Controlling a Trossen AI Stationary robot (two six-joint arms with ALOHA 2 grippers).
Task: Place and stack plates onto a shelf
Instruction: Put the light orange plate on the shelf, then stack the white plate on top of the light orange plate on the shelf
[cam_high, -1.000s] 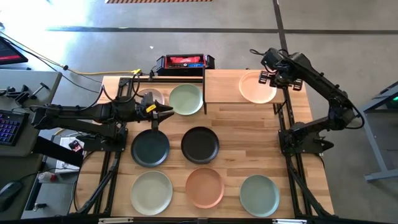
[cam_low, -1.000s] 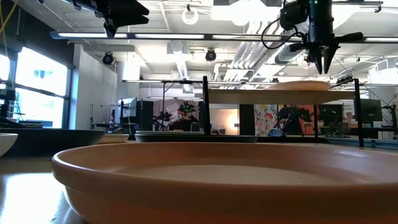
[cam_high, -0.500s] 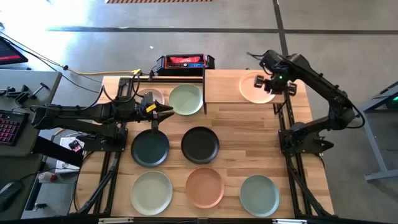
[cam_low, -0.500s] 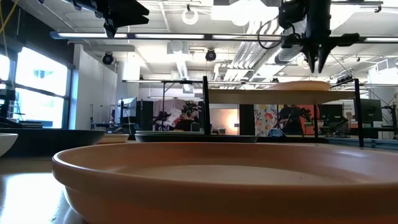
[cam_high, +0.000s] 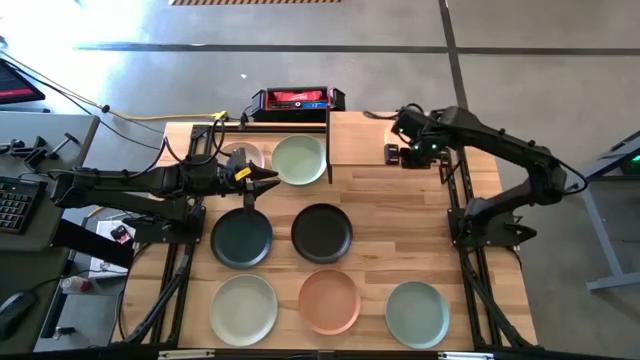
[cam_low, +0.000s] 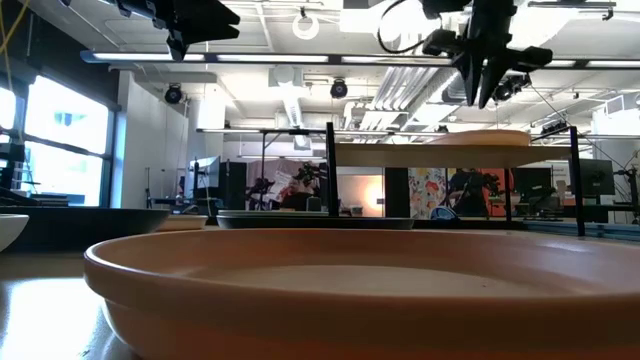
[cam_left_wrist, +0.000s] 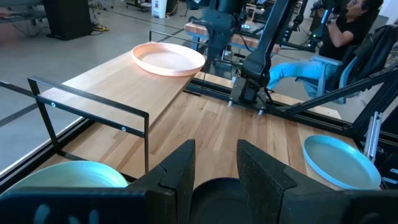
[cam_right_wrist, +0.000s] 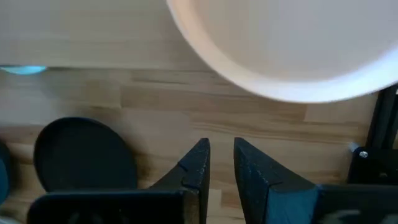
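My right end effector, slightly open and empty, clears the shelf; next, approach the black plate squarely at its rim.

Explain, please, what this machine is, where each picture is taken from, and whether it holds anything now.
It is a robot with two dark arms at a wooden table. One camera looks down from above, one level across the tabletop, one sits on each wrist. A peach plate lies on the raised shelf; other plates, such as the black plate, lie on the table. The right gripper hovers near the peach plate, the left gripper over the table's left part. Both are open and empty.
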